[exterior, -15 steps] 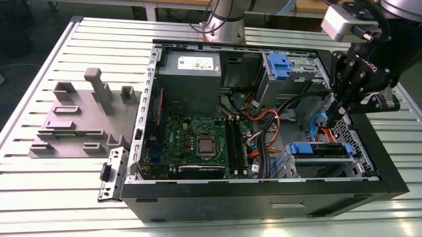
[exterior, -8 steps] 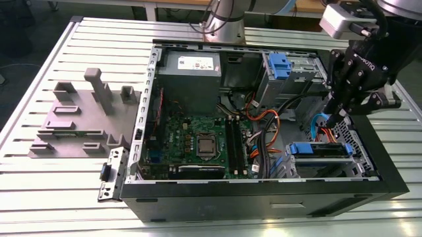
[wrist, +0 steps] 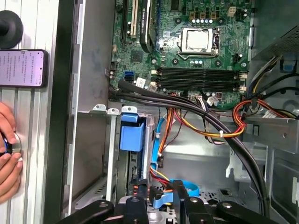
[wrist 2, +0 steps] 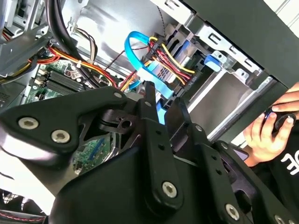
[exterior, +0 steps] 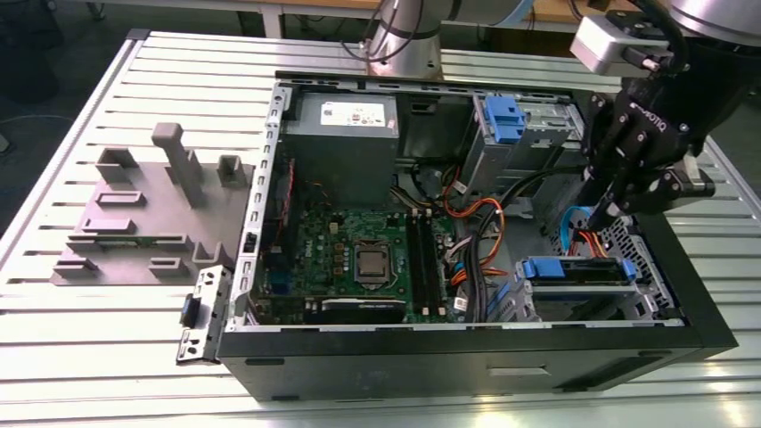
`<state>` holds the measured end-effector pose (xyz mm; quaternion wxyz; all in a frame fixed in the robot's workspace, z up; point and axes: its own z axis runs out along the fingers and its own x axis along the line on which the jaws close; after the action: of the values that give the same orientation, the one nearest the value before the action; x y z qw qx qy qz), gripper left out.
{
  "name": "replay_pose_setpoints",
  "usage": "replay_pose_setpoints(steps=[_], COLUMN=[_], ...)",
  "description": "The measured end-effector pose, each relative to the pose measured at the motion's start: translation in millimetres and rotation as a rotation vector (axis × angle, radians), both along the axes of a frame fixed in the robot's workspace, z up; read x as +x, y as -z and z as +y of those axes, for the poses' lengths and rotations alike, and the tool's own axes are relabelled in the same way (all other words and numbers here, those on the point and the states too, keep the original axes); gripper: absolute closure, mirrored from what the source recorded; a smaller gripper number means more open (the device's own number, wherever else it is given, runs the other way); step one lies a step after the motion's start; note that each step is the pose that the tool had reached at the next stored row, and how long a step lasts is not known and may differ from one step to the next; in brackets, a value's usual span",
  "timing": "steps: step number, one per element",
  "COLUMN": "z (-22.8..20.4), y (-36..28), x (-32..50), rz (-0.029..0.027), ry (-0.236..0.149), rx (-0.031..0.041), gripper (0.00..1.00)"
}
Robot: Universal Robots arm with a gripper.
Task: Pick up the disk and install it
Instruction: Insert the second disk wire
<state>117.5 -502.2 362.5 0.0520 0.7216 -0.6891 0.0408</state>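
Note:
The disk (exterior: 579,272) lies in the lower drive cage at the front right corner of the open computer case (exterior: 476,357), its blue rail facing the front. In the second wrist view its labelled face (wrist 2: 163,72) shows with a blue data cable (wrist 2: 140,51) and red-yellow power wires plugged into its near end. My gripper (exterior: 609,214) hangs just above that cabled end, in the second wrist view (wrist 2: 162,100) and the first wrist view (wrist: 158,200). Its fingers (wrist 2: 149,95) stand apart, with the blue cable between them and no grip on the disk.
A motherboard (exterior: 356,250) fills the case floor, a grey power supply (exterior: 345,125) sits at the back, and a blue-latched upper bay (exterior: 502,120) stands at the back right. Cable bundles (wrist: 210,121) cross beside the cage. A grey fixture plate (exterior: 143,223) lies left. A person's hand (wrist 2: 268,126) and phone (wrist: 23,67) are beside the case.

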Motion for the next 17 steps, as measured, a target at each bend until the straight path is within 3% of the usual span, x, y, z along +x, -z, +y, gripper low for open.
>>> replay_pose_setpoints(steps=[4,17], z=[1.5,3.2], y=[2.6,6.9], x=[3.8,6.0], rz=[0.0144,0.0178], ry=[0.000,0.003], rx=[-0.0027,-0.0030], gripper=[0.65,0.65])
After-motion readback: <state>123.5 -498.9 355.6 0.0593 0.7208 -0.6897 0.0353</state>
